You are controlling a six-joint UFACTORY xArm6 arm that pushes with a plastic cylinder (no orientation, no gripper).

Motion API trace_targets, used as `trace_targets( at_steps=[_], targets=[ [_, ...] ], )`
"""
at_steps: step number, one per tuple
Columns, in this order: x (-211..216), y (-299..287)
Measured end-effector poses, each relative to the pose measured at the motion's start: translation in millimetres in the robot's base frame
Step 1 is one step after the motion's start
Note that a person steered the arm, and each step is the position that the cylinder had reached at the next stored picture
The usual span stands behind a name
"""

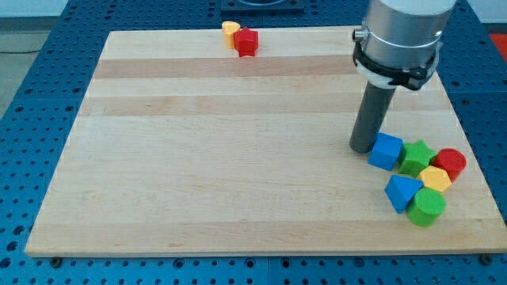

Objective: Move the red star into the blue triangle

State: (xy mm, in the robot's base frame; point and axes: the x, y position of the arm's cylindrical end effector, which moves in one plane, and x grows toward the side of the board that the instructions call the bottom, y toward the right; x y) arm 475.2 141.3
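Note:
The red star (247, 41) lies at the view's top edge of the wooden board (222, 158), touching a yellow block (230, 31) on its upper left. The blue triangle (402, 191) lies at the view's lower right, in a cluster of blocks. My tip (364, 147) rests on the board at the right, just left of a blue cube (386, 150) and touching or nearly touching it. The tip is far from the red star and a little above and left of the blue triangle.
The cluster at the lower right also holds a green star (417, 156), a red cylinder (451, 163), a yellow block (435, 179) and a green cylinder (428, 207). The board's right edge runs close by it.

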Motion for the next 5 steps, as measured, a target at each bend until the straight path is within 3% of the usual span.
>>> trace_targets(
  at_steps=[2,3,5],
  targets=[
    [-11.6,-0.4],
    [-58.6,-16.2],
    [-216.3,-45.8]
  ],
)
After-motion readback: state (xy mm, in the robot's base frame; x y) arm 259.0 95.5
